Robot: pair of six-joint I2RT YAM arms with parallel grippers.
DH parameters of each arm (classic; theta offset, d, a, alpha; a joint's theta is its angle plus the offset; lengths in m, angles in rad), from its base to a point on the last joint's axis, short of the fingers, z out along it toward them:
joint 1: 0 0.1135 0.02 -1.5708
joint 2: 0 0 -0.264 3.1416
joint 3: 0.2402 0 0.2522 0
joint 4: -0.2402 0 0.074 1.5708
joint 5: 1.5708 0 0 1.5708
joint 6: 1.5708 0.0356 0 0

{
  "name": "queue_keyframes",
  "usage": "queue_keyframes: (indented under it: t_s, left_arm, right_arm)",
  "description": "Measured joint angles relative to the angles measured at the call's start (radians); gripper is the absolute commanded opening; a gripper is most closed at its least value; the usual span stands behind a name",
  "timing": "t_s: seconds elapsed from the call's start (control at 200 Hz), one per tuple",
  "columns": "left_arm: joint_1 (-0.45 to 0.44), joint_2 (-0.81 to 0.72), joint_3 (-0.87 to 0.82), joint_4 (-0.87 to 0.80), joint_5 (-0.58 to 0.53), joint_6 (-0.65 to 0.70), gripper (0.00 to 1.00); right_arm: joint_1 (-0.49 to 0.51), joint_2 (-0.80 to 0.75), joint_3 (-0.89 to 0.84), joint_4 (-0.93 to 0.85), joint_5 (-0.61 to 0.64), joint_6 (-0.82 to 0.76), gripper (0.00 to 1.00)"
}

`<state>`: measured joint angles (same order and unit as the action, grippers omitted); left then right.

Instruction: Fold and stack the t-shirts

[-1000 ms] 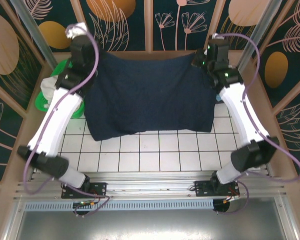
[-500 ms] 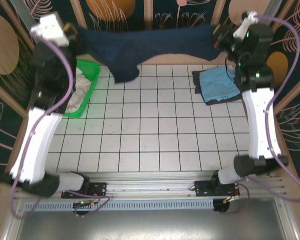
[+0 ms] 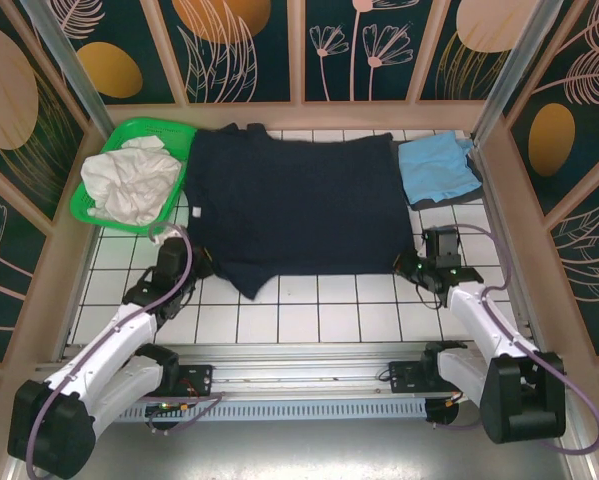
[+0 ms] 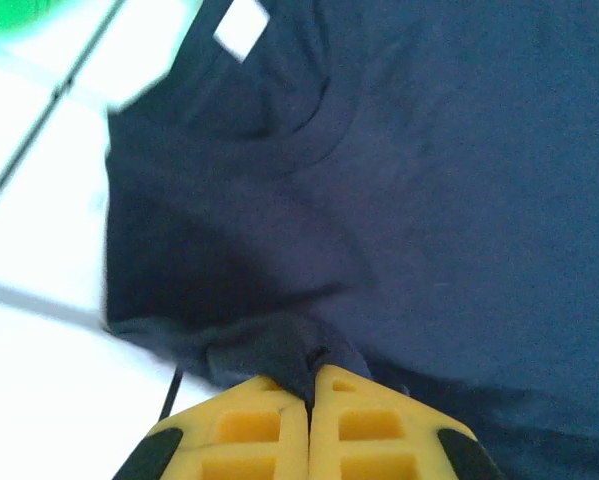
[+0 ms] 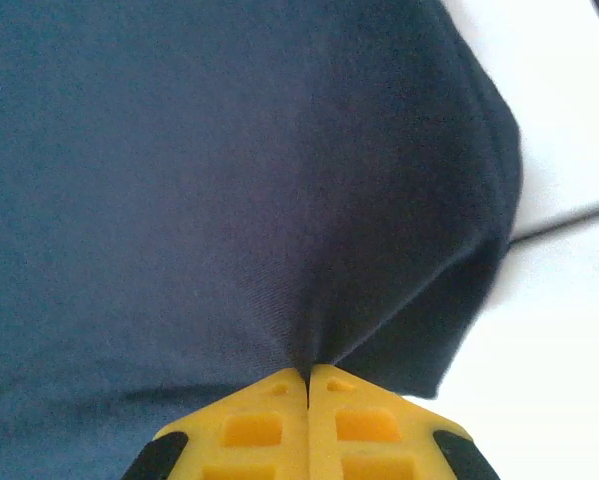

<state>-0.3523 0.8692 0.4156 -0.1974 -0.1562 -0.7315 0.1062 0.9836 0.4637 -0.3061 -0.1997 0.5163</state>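
Note:
The dark navy t-shirt [image 3: 294, 205] lies spread flat across the middle of the table, neck label at its left. My left gripper [image 3: 201, 266] is low at the shirt's near left corner, shut on a pinch of navy cloth [image 4: 279, 345]; its yellow fingertips [image 4: 269, 420] meet. At the near right corner my right gripper [image 3: 411, 266] is shut on the navy hem [image 5: 309, 340]. A folded light blue t-shirt [image 3: 437, 165] rests on a dark grey one [image 3: 431, 203] at the back right.
A green plastic basket [image 3: 176, 133] with white cloth [image 3: 129, 185] in it stands at the back left, touching the navy shirt's edge. White tiled table [image 3: 319, 315] shows bare between the shirt and the arm bases. Patterned walls enclose the table.
Both arms swung the navy shirt up to the back wall, then drew it towards the near edge and laid it flat. They now sit low at its near corners.

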Motion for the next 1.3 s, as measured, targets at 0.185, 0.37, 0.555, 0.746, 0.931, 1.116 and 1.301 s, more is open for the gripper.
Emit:
queue_keyframes:
  t_s: [0.185, 0.37, 0.555, 0.746, 0.931, 1.116, 1.301]
  left_arm:
    - [0.000, -0.060, -0.027, -0.035, 0.032, -0.059, 0.19]
    - [0.000, -0.078, -0.024, -0.060, 0.045, -0.074, 0.59]
    - [0.000, -0.105, 0.014, -0.076, 0.016, -0.056, 0.72]
    - [0.000, 0.193, 0.164, 0.040, 0.013, -0.029, 0.72]
    - [0.001, 0.603, 0.354, 0.145, -0.014, -0.001, 0.69]
    - [0.004, 0.810, 0.405, 0.167, -0.042, 0.010, 0.69]
    - [0.021, 0.760, 0.311, 0.176, -0.097, 0.008, 0.72]
  right_arm:
    - [-0.001, -0.093, -0.002, -0.006, 0.029, 0.035, 0.05]
    - [0.002, -0.103, 0.084, -0.038, 0.050, 0.040, 0.26]
    - [0.065, -0.159, 0.172, -0.041, 0.060, 0.058, 0.41]
    - [0.195, 0.078, 0.257, 0.100, 0.106, 0.059, 0.44]
    - [0.203, 0.476, 0.285, 0.229, 0.132, 0.060, 0.44]
    - [0.206, 0.563, 0.212, 0.283, 0.129, 0.076, 0.54]
    - [0.152, 0.506, 0.250, 0.229, 0.152, 0.055, 0.62]
